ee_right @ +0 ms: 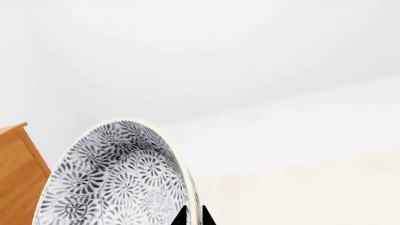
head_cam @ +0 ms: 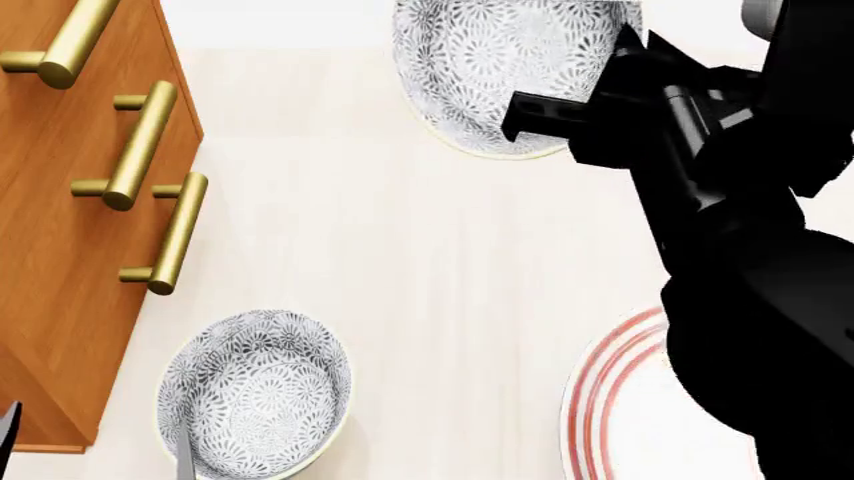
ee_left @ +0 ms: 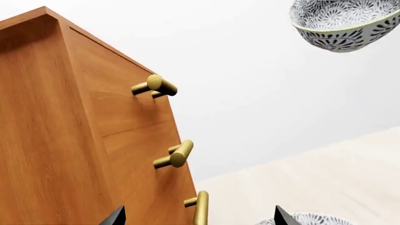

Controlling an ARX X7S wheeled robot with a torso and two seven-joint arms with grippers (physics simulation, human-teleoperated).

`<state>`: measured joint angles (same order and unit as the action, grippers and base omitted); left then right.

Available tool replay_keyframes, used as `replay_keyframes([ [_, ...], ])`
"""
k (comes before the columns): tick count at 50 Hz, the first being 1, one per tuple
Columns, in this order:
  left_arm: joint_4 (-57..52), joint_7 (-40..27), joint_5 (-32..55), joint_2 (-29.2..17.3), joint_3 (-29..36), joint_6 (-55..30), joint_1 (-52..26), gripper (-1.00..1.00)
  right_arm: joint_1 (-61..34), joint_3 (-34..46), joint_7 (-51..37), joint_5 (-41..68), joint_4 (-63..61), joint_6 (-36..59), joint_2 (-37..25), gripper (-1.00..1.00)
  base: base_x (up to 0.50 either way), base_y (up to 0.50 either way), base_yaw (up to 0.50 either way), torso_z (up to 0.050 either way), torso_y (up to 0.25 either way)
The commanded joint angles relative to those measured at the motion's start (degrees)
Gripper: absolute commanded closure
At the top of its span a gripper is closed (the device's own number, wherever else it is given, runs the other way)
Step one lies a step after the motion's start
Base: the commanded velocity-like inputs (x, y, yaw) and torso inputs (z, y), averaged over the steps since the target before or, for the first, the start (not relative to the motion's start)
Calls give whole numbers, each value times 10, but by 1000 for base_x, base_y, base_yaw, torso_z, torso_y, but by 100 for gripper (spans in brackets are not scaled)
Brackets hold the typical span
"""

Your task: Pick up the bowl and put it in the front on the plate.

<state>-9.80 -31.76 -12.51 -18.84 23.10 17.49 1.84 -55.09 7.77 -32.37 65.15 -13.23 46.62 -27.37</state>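
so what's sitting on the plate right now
Nothing shows on the visible part of the plate. The right arm covers most of it, so the rest cannot be seen.

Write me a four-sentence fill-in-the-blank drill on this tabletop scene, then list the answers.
1. The right gripper is shut on the rim of a ____.
2. The rings around the plate are ____ in colour.
3. The handles on the wooden cabinet are ____ coloured.
4. In the head view, the bowl resting on the table lies on the same side as the robot's ____ arm.

Missing words: bowl; red-pink; gold; left
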Motion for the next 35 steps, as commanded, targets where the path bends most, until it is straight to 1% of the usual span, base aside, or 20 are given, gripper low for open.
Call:
replay_keyframes([
  [1, -1, 7, -5, 11, -13, 9, 2, -100, 62, -108, -24, 85, -143, 32, -93, 100, 0, 0, 0, 0, 0],
  [3, 0, 7, -5, 11, -12, 8, 1, -100, 97, -135, -26, 102, -161, 32, -114, 100, 0, 0, 0, 0, 0],
  [8, -1, 7, -7, 11, -8, 6, 2, -100, 197, -174, 8, 77, -206, 26, -167, 100, 0, 0, 0, 0, 0],
  [13, -5, 6, -10, 10, -7, 4, 4, -100, 253, -199, 39, 70, -224, 19, -190, 100, 0, 0, 0, 0, 0],
  [19, -10, 6, -12, 10, -6, -3, 4, -100, 295, -207, 37, 85, -224, 33, -203, 100, 0, 0, 0, 0, 0],
  [22, -9, 5, -14, 10, -6, -4, 3, -100, 299, -215, 30, 101, -219, 40, -210, 100, 0, 0, 0, 0, 0],
  [24, -12, 6, -13, 10, -5, -7, 2, -100, 299, -224, 18, 129, -208, 44, -209, 100, 0, 0, 0, 0, 0],
  [27, -9, 5, -12, 10, -5, -7, 1, -100, 314, -241, -19, 212, -160, 50, -192, 100, 0, 0, 0, 0, 0],
  [28, -10, 6, -11, 10, -5, -8, 1, -100, 318, -243, -27, 219, -153, 49, -188, 100, 0, 0, 0, 0, 0],
  [30, -9, 6, -11, 10, -4, -8, 0, -100, 325, -242, -14, 203, -153, 45, -187, 100, 0, 0, 0, 0, 0],
  [35, -7, 6, -8, 10, -4, -9, -2, -100, 329, -249, -19, 195, -138, 39, -185, 100, 0, 0, 0, 0, 0],
])
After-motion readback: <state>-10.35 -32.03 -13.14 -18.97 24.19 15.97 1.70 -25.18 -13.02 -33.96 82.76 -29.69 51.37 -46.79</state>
